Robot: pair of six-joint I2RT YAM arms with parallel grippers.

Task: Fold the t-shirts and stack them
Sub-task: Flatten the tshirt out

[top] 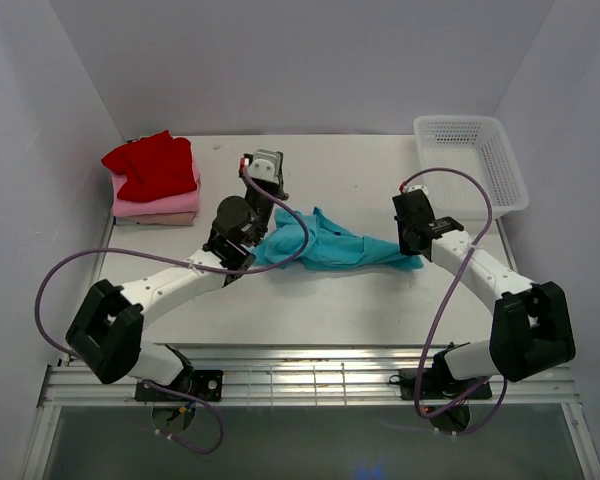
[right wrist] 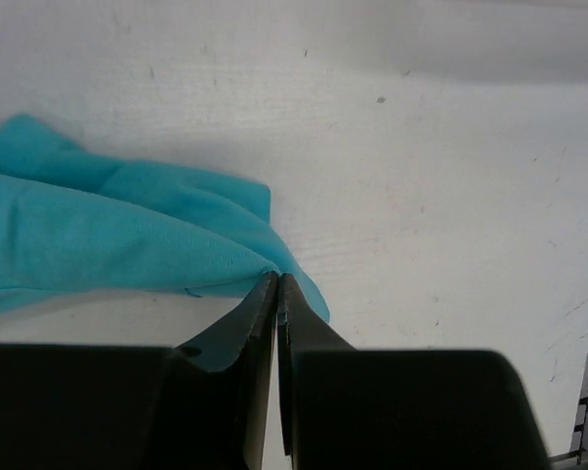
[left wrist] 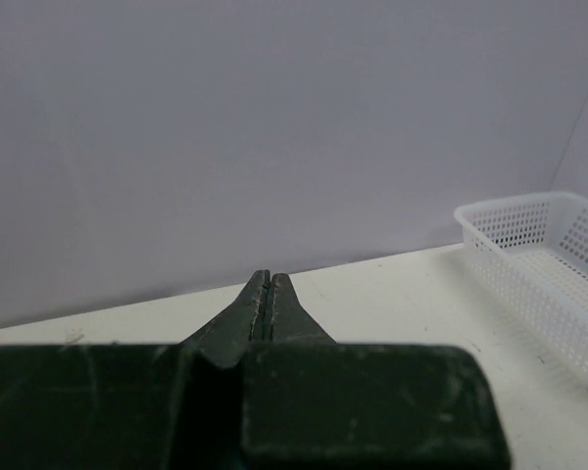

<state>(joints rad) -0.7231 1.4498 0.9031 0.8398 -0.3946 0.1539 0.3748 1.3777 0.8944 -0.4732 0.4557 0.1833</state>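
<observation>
Nearest, a metal rail (top: 310,380) edges the pale, scuffed table (top: 330,300) between plain grey walls (top: 300,60). Left of the white basket (top: 470,160) and nearer, the teal t-shirt (top: 330,245) lies crumpled, drawn out sideways; the right gripper (right wrist: 276,284) pinches its corner, the left gripper (left wrist: 266,284) is closed on nothing. Far left of the basket, red, pink and beige shirts (top: 155,180) sit stacked
</observation>
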